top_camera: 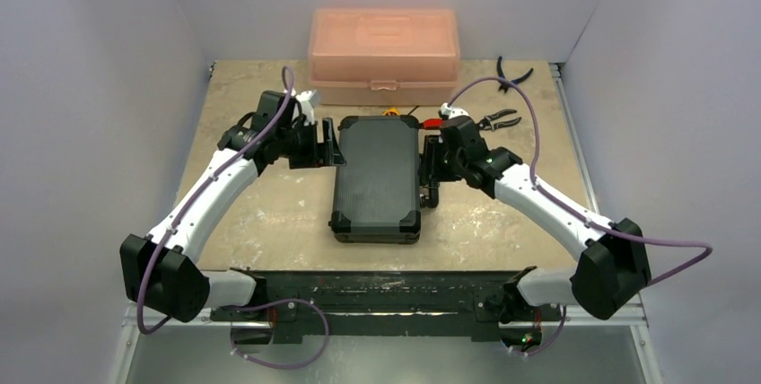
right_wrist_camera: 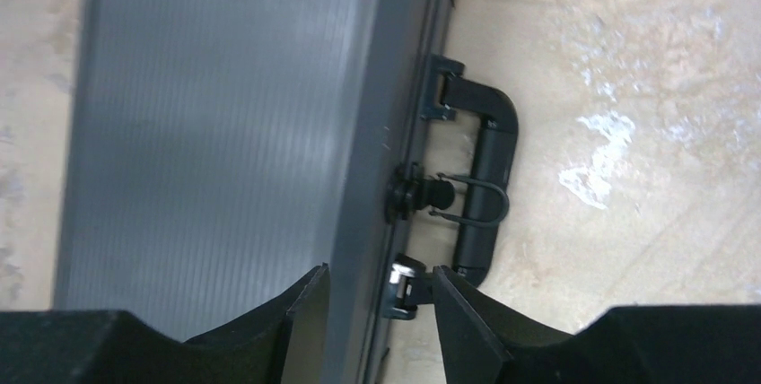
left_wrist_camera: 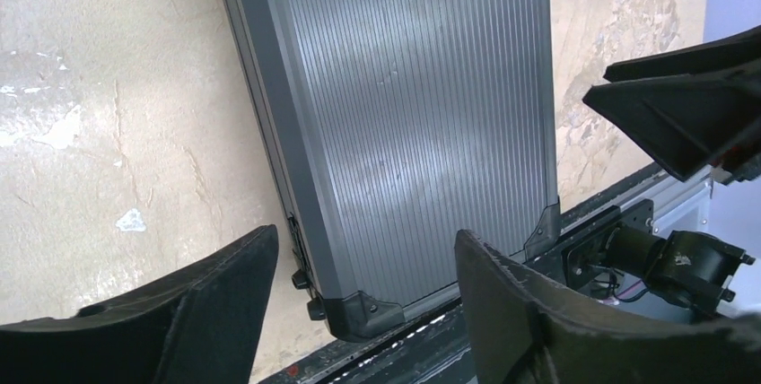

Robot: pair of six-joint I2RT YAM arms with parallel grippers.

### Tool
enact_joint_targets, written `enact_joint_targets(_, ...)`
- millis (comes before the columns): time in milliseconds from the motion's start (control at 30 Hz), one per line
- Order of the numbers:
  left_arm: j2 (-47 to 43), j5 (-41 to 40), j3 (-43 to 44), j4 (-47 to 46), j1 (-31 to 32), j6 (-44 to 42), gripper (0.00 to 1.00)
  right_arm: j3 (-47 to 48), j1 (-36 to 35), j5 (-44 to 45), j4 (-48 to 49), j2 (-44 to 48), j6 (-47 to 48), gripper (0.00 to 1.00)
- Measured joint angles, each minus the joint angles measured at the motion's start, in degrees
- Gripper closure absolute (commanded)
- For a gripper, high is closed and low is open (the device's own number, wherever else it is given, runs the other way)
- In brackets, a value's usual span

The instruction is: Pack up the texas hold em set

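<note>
The black ribbed briefcase (top_camera: pixel 377 178) of the texas hold em set lies shut and flat in the middle of the table. My left gripper (top_camera: pixel 328 144) is at its far left edge. In the left wrist view this gripper (left_wrist_camera: pixel 368 303) is open, its fingers wide apart above the briefcase (left_wrist_camera: pixel 404 115) lid and left rim. My right gripper (top_camera: pixel 431 164) is at the right edge, by the handle (top_camera: pixel 429 194). In the right wrist view it (right_wrist_camera: pixel 381 312) is open astride the briefcase (right_wrist_camera: pixel 224 133) rim, with one finger by a bracket of the handle (right_wrist_camera: pixel 489 187). Chips, cards and dice are hidden.
A translucent pink plastic box (top_camera: pixel 384 52) stands shut right behind the case. Black pliers (top_camera: pixel 498 119) and a second pair (top_camera: pixel 513 74) lie at the back right. A small red item (top_camera: pixel 432 122) and an orange one (top_camera: pixel 392 113) sit behind the case. The black base rail (top_camera: pixel 377 290) runs along the near edge.
</note>
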State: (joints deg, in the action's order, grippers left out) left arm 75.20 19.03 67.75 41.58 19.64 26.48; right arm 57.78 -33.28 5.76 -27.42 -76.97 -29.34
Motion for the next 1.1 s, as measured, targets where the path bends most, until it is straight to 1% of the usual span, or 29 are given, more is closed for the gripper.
enact_joint_targets(67, -0.55, -0.09, -0.17, 0.00, 0.02, -0.17, 0.24, 0.17, -0.02, -1.36, 1.05, 1.31, 0.39, 0.45)
enact_joint_targets(133, -1.14, -0.26, -0.83, -0.22, 0.07, -0.57, 0.24, 0.87, -0.02, -2.60, 1.77, 1.11, 0.66, 0.44)
enact_joint_targets(300, -2.01, -0.85, -2.43, 0.26, 0.33, -1.66, 0.24, 2.51, -0.02, -5.42, 2.86, -2.78, 1.33, 0.46)
enact_joint_targets(500, -2.21, -2.19, -2.99, 2.19, 0.39, -3.58, 0.24, 2.54, -0.04, -9.16, 3.48, -6.69, 1.36, 0.49)
enact_joint_targets(567, -2.34, -2.58, -2.99, 2.86, 0.39, -3.93, 0.26, 2.54, -0.11, -10.49, 3.74, -7.48, 1.36, 0.51)
enact_joint_targets(700, -2.80, -3.19, -3.26, 3.93, 0.39, -5.05, 0.27, 2.51, -0.52, -11.23, 3.76, -8.07, 1.01, 0.54)
enact_joint_targets(800, -2.86, -4.02, -3.26, 4.83, 0.39, -5.31, 0.27, 2.51, -1.84, -9.31, 3.80, -8.26, 0.17, 0.55)
enact_joint_targets(933, -3.52, -5.33, -3.26, 6.32, 0.39, -6.12, 0.27, 2.62, -5.35, -6.93, 5.68, -9.86, -2.32, 0.57)
enact_joint_targets(1100, -5.29, -6.86, -2.78, 8.66, 0.39, -6.88, 0.27, 5.09, -9.66, -7.89, 9.25, -13.73, -5.51, 0.57)
